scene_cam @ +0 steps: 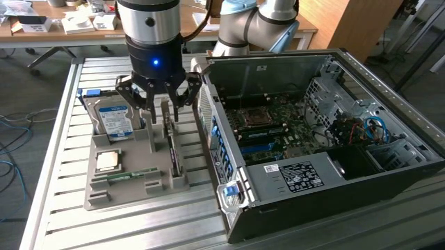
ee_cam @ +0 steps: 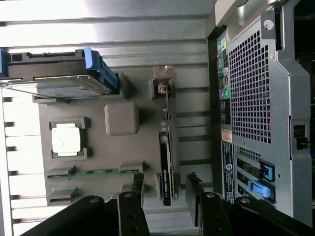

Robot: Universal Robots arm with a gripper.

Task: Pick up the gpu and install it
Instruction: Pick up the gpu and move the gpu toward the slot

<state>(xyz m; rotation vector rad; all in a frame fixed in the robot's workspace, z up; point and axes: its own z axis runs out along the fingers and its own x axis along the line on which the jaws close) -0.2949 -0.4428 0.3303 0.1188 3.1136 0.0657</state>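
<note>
The gpu point(scene_cam: 171, 148) stands on edge in a slot of the grey holder tray point(scene_cam: 135, 195), a thin dark card with its pale bracket point(ee_cam: 163, 81) at one end. My gripper point(scene_cam: 161, 114) hangs open right over the card, close above it. In the wrist view the gpu point(ee_cam: 166, 160) runs straight into the gap between my two dark fingers point(ee_cam: 138, 189), one on each side of the card, and my gripper point(ee_cam: 166, 191) holds nothing. I cannot tell whether the fingers touch the card.
The tray also holds a hard drive point(scene_cam: 113, 119) with a blue-white label, a CPU point(scene_cam: 108, 160) and a green memory stick point(scene_cam: 125, 176). The open computer case point(scene_cam: 313, 146) lies just to the exterior view's right of the tray, motherboard point(scene_cam: 268, 130) exposed. A slatted metal table point(scene_cam: 62, 172) carries everything.
</note>
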